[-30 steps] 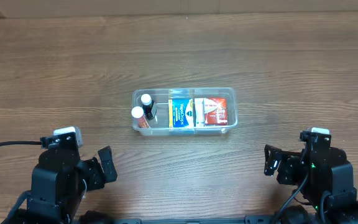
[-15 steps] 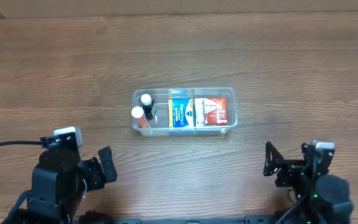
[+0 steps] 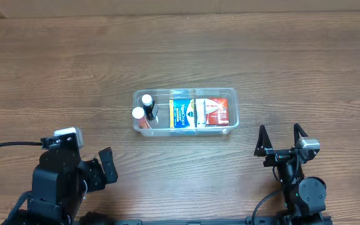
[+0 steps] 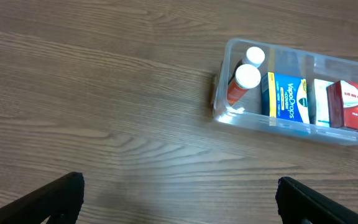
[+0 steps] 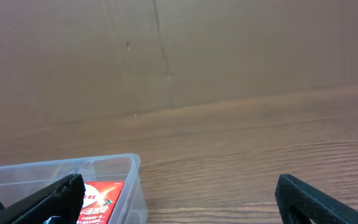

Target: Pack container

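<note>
The container (image 3: 186, 92) lies on the wooden surface (image 3: 280, 56) with its long side running left to right, midway between the two arms and farther out than both. At its left end stand two white-capped bottles (image 3: 142, 107), close together, the nearer one with an orange body. To their right a blue box (image 3: 182, 112) fills the middle of the container, and a red-and-white box (image 3: 215, 111) sits at its right end, with a white box between it and the blue one.

The left hand (image 3: 107, 165) is near the container's left end, well apart from it on the near side. Its wrist view shows the two fingers spread wide with only bare surface between them, gripping nothing. The right hand (image 3: 280, 134) is off the container's near right corner, apart from it. Its fingers (image 3: 260, 140) are likewise spread and empty. Its wrist camera looks low across the surface and catches the container's right end with the red-and-white box inside.
</note>
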`<act>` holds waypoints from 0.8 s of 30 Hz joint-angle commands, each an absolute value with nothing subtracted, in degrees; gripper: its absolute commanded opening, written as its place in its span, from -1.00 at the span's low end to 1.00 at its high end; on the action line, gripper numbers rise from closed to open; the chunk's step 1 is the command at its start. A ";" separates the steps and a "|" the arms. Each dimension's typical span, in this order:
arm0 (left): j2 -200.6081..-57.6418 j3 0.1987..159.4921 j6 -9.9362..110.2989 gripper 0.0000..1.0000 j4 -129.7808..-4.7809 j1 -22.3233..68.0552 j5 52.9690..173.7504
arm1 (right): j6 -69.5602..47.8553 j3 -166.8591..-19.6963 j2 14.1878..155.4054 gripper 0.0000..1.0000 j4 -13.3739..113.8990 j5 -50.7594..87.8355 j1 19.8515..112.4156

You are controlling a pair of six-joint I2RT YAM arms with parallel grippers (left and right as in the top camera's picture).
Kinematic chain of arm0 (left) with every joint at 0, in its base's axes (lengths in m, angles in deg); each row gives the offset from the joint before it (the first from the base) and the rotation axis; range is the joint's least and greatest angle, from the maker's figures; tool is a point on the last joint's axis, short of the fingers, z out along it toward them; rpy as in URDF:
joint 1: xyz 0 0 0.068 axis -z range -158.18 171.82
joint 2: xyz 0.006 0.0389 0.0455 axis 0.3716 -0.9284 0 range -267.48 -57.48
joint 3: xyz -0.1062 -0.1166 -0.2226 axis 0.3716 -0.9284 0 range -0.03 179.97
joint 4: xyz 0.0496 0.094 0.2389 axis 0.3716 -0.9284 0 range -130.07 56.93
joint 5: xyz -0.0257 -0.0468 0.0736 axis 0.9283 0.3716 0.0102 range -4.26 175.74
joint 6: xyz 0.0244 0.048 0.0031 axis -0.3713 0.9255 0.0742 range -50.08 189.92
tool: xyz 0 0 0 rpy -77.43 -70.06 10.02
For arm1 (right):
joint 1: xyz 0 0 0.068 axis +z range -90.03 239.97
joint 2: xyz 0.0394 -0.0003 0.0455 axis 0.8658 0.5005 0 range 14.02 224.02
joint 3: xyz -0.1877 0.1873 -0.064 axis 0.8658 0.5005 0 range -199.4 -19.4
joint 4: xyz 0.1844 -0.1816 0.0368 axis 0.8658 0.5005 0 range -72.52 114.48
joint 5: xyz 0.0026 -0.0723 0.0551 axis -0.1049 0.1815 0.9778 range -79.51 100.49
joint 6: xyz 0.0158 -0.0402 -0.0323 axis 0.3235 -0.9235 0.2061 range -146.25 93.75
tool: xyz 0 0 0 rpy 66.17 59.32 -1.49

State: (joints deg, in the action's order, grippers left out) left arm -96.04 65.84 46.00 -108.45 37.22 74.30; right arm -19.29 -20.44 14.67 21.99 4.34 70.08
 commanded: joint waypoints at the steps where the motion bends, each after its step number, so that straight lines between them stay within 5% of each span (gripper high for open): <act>1: -95.72 65.68 45.03 1.00 -108.25 37.59 73.56 | -19.90 -19.87 14.19 1.00 21.64 4.54 69.64; 17: -93.01 64.70 48.71 1.00 -109.24 36.78 73.12 | -19.90 -19.87 14.19 1.00 21.64 4.54 69.64; 24: -71.32 29.29 63.00 1.00 -78.77 28.47 82.96 | -19.90 -19.87 14.19 1.00 21.64 4.54 69.64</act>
State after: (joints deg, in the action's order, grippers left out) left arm -77.95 41.09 55.26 -87.92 29.67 76.95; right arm -19.62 -20.44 14.65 21.99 4.32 70.06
